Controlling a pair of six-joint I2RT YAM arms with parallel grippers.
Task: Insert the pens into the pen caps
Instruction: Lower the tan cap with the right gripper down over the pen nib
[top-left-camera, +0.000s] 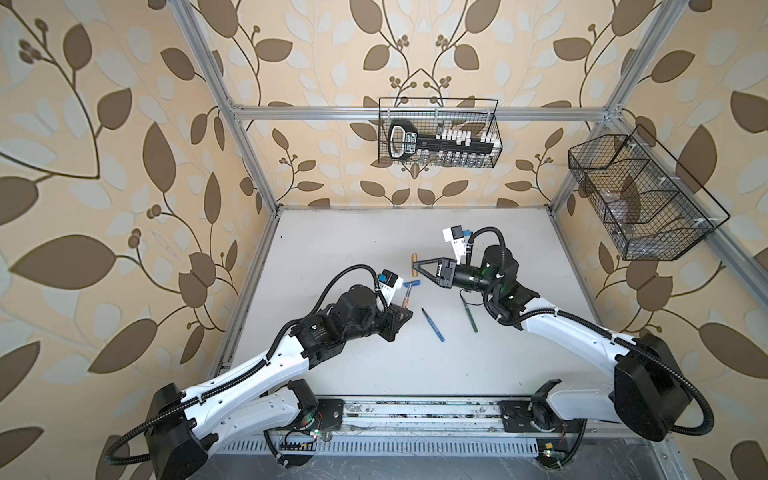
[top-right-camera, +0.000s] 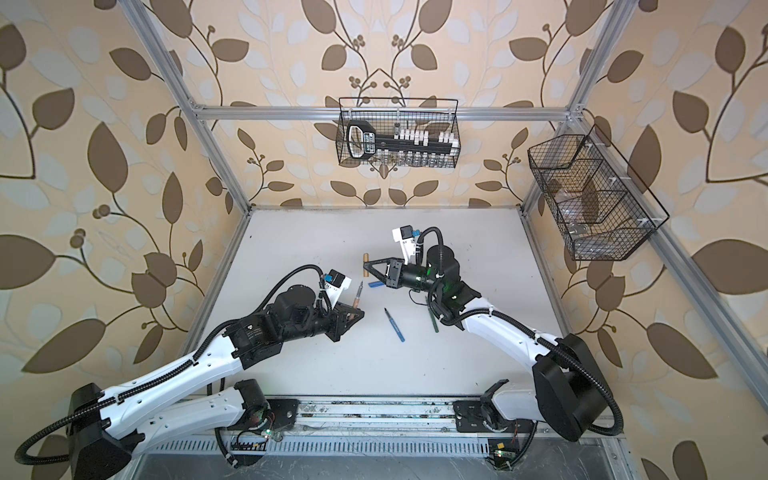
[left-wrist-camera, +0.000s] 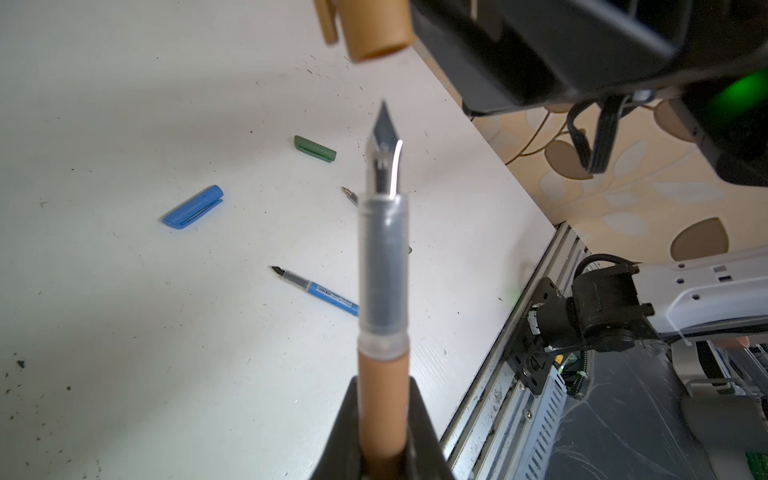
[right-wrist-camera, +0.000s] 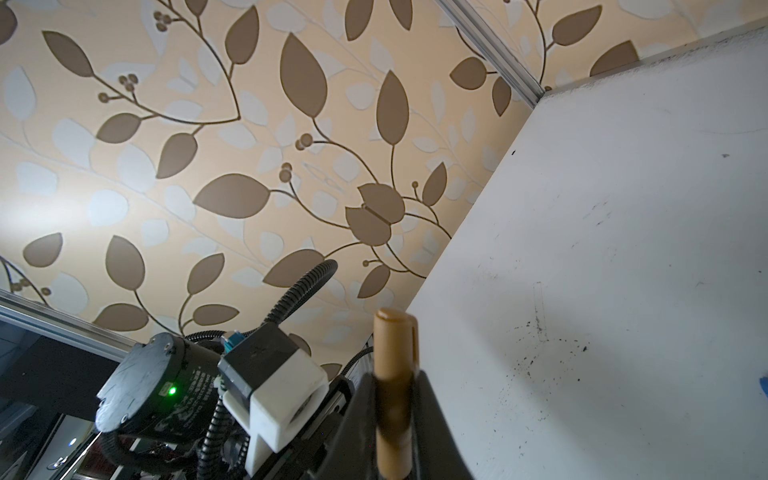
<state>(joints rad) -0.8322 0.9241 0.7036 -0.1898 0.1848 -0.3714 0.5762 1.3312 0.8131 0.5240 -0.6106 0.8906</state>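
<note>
Tan pen (left-wrist-camera: 383, 374): uncapped and lifted off the table. Its dark nib points away from the left gripper toward the tan cap.
Tan cap (right-wrist-camera: 395, 345): in the air just beyond the nib, with its open mouth turned toward the pen. The two are near but not touching.
Left gripper (top-left-camera: 404, 311): fingers clenched on the rear of the tan barrel, so the clear grip section and nib stick out free.
Right gripper (top-left-camera: 419, 264): reaches in from the right, fingertips pinching the cap across its middle.
Blue pen (top-left-camera: 433, 325): lies flat and uncapped on the table between the two arms.
Green pen (top-left-camera: 469, 316): lies flat beside the blue pen, well apart from it and close under the right arm.
Blue cap (left-wrist-camera: 193, 206): lies loose on the table near the raised tan pen.
Green cap (left-wrist-camera: 315, 148): lies loose on the table, seen only in the left wrist view, a little past the blue cap.
Table (top-left-camera: 353, 374): white, speckled with dark marks.
Step in hand: lining up the first pair, tan nib to tan cap. No pen looks capped yet.
Next move: it probably calls for a small, straight push along the pen's axis. The cap mouth should be squared to the nib first, because it looks slightly tilted. Both grips need to stay firm until the cap seats.
</note>
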